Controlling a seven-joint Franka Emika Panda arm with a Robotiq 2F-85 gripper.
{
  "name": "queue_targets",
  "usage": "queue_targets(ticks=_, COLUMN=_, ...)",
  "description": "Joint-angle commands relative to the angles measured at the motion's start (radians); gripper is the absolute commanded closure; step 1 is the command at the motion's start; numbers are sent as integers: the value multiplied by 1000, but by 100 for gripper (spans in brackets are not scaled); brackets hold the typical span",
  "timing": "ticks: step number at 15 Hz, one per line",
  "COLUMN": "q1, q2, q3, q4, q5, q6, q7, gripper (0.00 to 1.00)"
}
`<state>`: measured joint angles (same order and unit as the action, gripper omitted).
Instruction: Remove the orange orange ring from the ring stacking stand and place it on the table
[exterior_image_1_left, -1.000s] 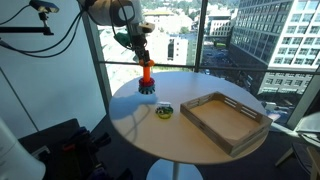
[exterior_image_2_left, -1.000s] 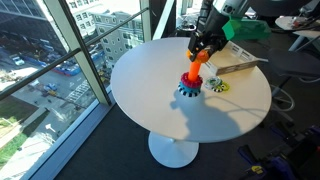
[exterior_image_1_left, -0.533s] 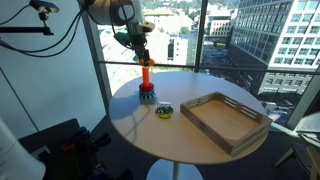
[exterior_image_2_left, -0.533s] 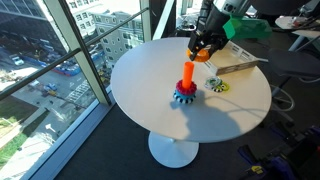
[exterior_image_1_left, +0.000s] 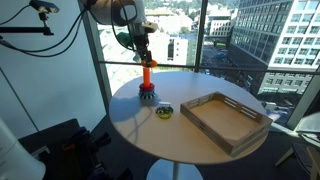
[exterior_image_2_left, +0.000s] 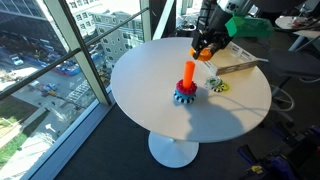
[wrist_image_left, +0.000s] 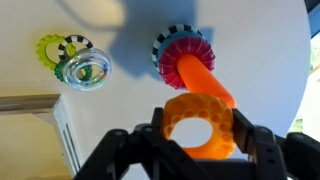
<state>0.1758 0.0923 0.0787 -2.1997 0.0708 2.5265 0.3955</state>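
The gripper (exterior_image_2_left: 205, 47) is squeezing the orange ring (wrist_image_left: 200, 104) between its two fingers (wrist_image_left: 254, 145), one on each side. The ring is up in the air with the gripper, not on the table (exterior_image_2_left: 140, 92). Just below the gripper stands the ring stacking stand (exterior_image_2_left: 185, 88), with its orange peg pointing up at the ring. In an exterior view the ring looks just clear of the peg's top. A yellow-green ring (wrist_image_left: 75, 62) lies flat on the table, a bit off to one side of the gripper, near the stand. A wooden tray (exterior_image_1_left: 225, 119) sits farther from the gripper, past that ring.
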Motion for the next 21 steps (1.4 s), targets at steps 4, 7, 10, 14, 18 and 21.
queue_targets(ticks=4, q1=-76, q2=21, q3=-24, q4=-10, q5=67, q6=-45, q7=-23, gripper=59)
queue_targets(ticks=7, q1=-100, q2=85, q3=-40, q4=1, q5=69, q6=-54, q7=-29, gripper=59)
queue_targets(ticks=10, q1=-108, q2=161, q3=-54, q4=17, q5=55, q6=-57, q7=-18, gripper=59)
queue_targets(ticks=14, q1=-97, q2=247, q3=-85, q4=34, q5=31, q6=-40, q7=15, gripper=59)
queue_targets(ticks=18, q1=-85, q2=296, q3=-114, q4=55, q5=17, q6=-12, q7=34, gripper=51)
queue_targets(ticks=21, q1=-78, q2=319, q3=-127, q4=75, q5=12, q6=-14, q7=43, gripper=18)
